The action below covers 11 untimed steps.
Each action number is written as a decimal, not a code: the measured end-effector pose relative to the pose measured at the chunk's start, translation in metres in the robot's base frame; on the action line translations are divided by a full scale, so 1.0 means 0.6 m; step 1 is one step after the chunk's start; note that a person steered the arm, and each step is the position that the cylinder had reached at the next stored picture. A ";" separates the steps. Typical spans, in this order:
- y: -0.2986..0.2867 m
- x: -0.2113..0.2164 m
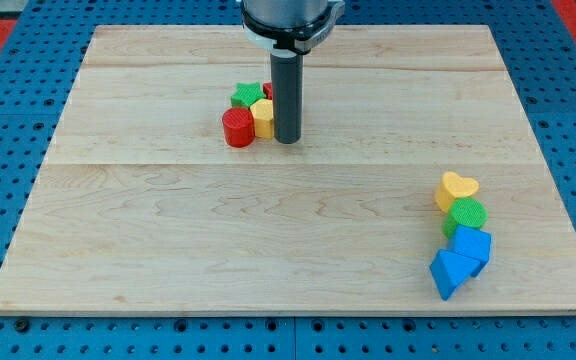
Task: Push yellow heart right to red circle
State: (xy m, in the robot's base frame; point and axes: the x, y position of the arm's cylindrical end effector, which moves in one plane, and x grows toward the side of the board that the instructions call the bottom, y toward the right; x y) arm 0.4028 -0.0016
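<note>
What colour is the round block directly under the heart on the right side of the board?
Green. The round block sits just below the yellow heart; the camera view shows it clearly.

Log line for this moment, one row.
my tip: beside cluster, right of red circle | yellow heart: far right, untouched | push: not started

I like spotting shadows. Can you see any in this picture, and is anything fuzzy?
In the camera view, the light is soft and even; my tip casts only a faint shadow on the board. The yellow heart and red circle look sharp, with no glare.
</note>
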 end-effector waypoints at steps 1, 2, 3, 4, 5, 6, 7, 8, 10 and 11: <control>0.024 0.005; 0.040 0.011; 0.057 0.013; 0.072 0.009; 0.108 0.009; 0.215 0.005; 0.333 0.025; 0.356 0.092; 0.394 0.158; 0.299 0.167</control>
State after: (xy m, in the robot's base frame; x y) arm 0.5031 0.1777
